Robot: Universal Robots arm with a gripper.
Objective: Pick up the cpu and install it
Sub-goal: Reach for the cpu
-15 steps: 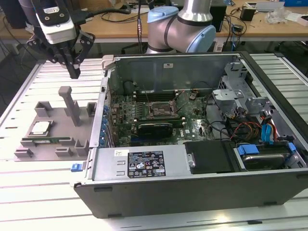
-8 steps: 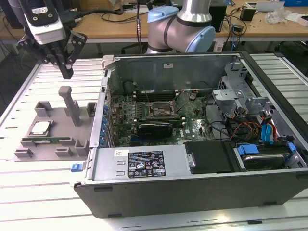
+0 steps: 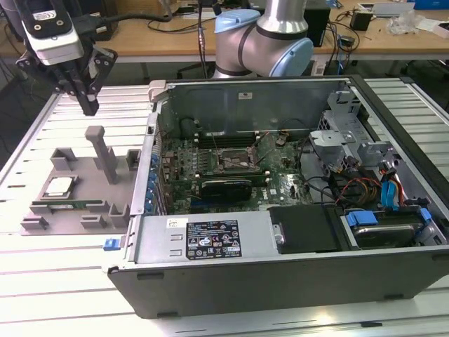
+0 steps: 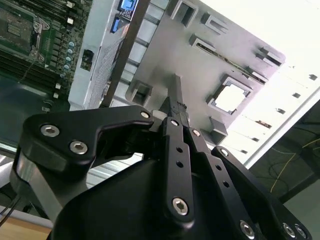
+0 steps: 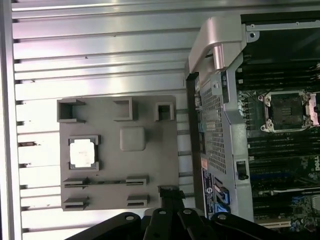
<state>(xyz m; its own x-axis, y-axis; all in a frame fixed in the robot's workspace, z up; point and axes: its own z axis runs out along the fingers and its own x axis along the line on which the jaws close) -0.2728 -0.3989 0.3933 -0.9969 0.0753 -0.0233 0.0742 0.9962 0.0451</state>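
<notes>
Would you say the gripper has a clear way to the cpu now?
Probably yes: the cpu lies uncovered on the grey fixture, the gripper hangs above it, and the upright post stands aside.

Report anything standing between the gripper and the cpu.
Nothing visible does. The gripper hangs in open air over the table, and the cpu lies uncovered in its recess on the grey fixture. The fixture's tall post stands beside the cpu, toward the exterior view's right, not over it.

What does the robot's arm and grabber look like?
The arm is a silver tube with light blue caps at its joints. Its end effector is black, made of bolted bars with thin fingers, under a pale grey box with black cables.
</notes>
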